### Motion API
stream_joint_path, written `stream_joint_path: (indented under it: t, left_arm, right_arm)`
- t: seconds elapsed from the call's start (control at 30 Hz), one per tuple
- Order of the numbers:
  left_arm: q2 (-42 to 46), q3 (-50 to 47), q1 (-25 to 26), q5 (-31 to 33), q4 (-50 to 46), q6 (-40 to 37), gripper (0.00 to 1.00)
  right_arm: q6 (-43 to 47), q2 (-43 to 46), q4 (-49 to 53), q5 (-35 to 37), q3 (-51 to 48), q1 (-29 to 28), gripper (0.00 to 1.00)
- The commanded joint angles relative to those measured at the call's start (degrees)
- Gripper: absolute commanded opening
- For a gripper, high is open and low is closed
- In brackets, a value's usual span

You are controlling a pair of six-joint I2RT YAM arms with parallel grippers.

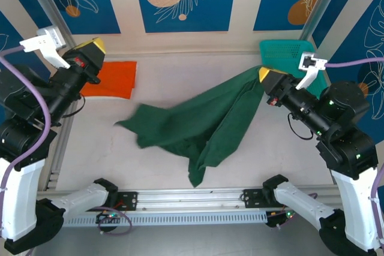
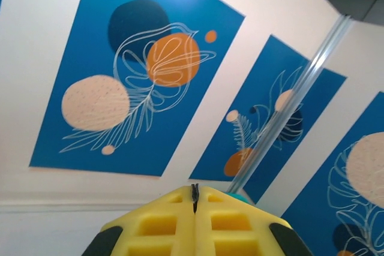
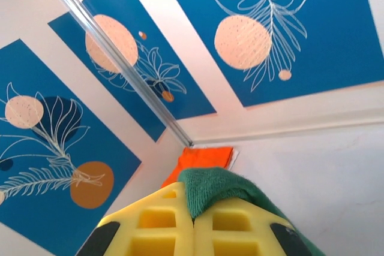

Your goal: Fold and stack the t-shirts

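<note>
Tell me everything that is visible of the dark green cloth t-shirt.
The dark green cloth t-shirt looks soft and slightly fuzzy, plain, with no print visible. It is unfolded and crumpled. One edge is pinched between the shut yellow fingers of the right gripper and raised at the right; from there it falls in long folds to the pale table, where its lower part spreads leftward and toward the near edge. Sleeves and neck cannot be made out.
</note>
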State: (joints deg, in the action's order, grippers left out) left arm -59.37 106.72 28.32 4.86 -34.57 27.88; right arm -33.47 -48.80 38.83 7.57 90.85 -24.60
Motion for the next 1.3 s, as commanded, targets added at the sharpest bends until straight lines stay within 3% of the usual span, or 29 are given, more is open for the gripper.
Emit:
stream_joint_path:
  t: [0.0,0.17,0.2,0.27,0.37,0.53,0.6,0.77,1.03,1.13,1.27]
  left_arm:
    - [-3.08,3.62,0.38,-0.39,1.17,-0.78,0.00]
    - [-8.47,1.26,0.42,-1.53,-2.94,1.67,0.00]
    - [-9.16,-1.50,0.42,-2.12,-3.46,2.36,0.04]
    - [-10.06,-8.34,0.42,-2.99,-3.75,4.36,0.22]
    - [-12.46,-20.84,0.42,-6.69,-1.16,8.24,0.36]
    - [-23.72,-31.87,2.17,-16.86,5.95,11.39,0.45]
    - [-30.35,-29.89,5.13,-16.66,4.79,9.55,0.51]
    - [-46.44,-17.25,12.94,-18.91,0.00,5.30,0.53]
    - [-65.19,3.11,21.01,-21.76,-8.39,0.85,0.49]
    - [-69.78,7.18,23.00,-23.97,-9.96,-0.70,0.46]
    - [-74.14,11.24,25.33,-22.26,-13.33,-2.80,0.45]
  right_arm:
    - [3.46,-3.59,-1.69,5.73,2.78,0.27,0.00]
    - [4.33,-8.20,-0.25,7.25,1.70,0.32,0.00]
    - [4.41,-8.18,-0.16,7.55,0.39,0.38,0.00]
    - [4.50,-7.41,-0.41,8.34,-2.65,0.52,0.00]
    - [4.30,-5.87,0.43,9.77,-6.36,0.98,0.00]
    - [2.59,-3.69,5.18,12.66,-11.57,1.78,0.00]
    - [0.34,-3.26,8.95,17.08,-13.47,1.91,0.00]
    - [-7.14,-1.94,17.80,27.91,-19.87,3.04,0.00]
    - [-18.64,6.17,19.96,27.85,-35.50,7.82,0.00]
    - [-19.43,8.86,19.95,27.85,-39.29,9.73,0.00]
    - [-18.09,10.76,18.84,26.19,-40.95,11.89,0.00]
